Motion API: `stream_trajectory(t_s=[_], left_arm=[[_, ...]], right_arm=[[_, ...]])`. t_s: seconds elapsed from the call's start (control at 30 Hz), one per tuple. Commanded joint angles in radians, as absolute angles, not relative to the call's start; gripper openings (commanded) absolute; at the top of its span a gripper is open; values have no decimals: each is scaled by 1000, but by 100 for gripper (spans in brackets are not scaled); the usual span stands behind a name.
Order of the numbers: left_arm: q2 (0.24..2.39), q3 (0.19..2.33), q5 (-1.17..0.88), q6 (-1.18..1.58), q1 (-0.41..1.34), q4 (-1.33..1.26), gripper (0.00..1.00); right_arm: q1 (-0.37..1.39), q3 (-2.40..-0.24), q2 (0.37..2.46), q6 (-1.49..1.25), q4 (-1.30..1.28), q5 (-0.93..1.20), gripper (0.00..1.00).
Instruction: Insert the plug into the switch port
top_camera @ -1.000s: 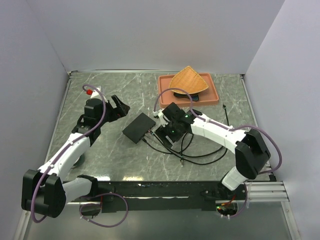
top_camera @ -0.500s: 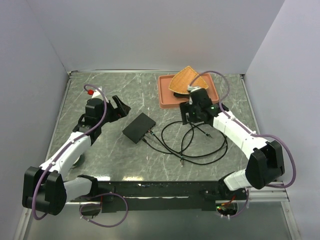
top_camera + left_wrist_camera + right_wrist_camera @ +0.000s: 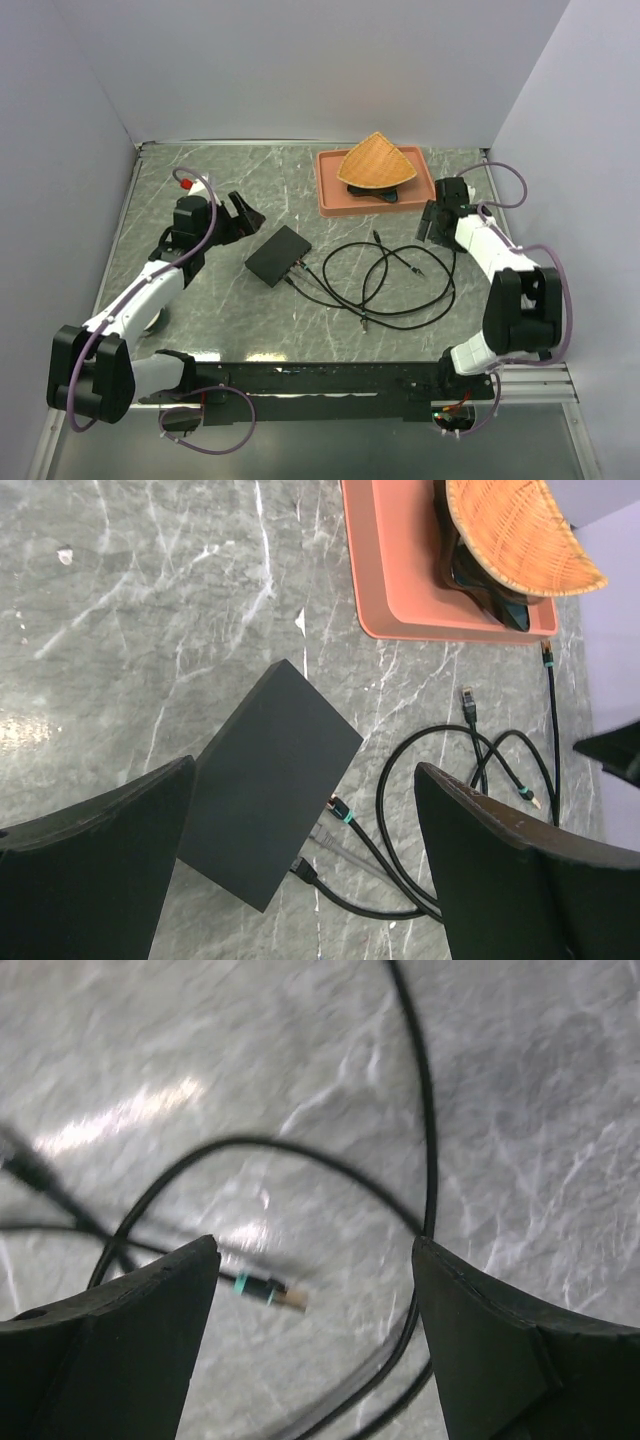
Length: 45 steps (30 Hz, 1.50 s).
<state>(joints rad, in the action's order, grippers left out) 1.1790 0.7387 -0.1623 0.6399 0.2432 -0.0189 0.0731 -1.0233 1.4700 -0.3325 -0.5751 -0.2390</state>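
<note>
While L tool (image 3: pixel 305 780) and R tool (image 3: pixel 315 1250) gape empty, plug (image 3: pixel 268 1293) (blurry, prob. unplugged) lies loose.

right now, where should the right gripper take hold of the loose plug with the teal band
Probably on the short dark body of the plug, between the teal band and the gold tip, leaving the tip free. It lies flat on the table, so come straight down with the open right gripper, one finger on each long side.
</note>
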Motion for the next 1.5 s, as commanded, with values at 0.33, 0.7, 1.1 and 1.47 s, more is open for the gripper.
stream_trajectory(t_s=[0.33, 0.7, 1.1, 1.47], left_arm=[[1206, 773, -249, 620, 238, -72, 96], [1177, 769, -242, 606, 229, -57, 96], [1175, 769, -249, 609, 225, -58, 96], [1173, 767, -247, 594, 221, -46, 96]], right_arm=[[-104, -1296, 1766, -368, -542, -212, 82], [-140, -1301, 1810, -377, -506, -129, 73], [-150, -1569, 2037, -367, -632, -186, 73], [-181, -1747, 2200, -356, -747, -106, 53]])
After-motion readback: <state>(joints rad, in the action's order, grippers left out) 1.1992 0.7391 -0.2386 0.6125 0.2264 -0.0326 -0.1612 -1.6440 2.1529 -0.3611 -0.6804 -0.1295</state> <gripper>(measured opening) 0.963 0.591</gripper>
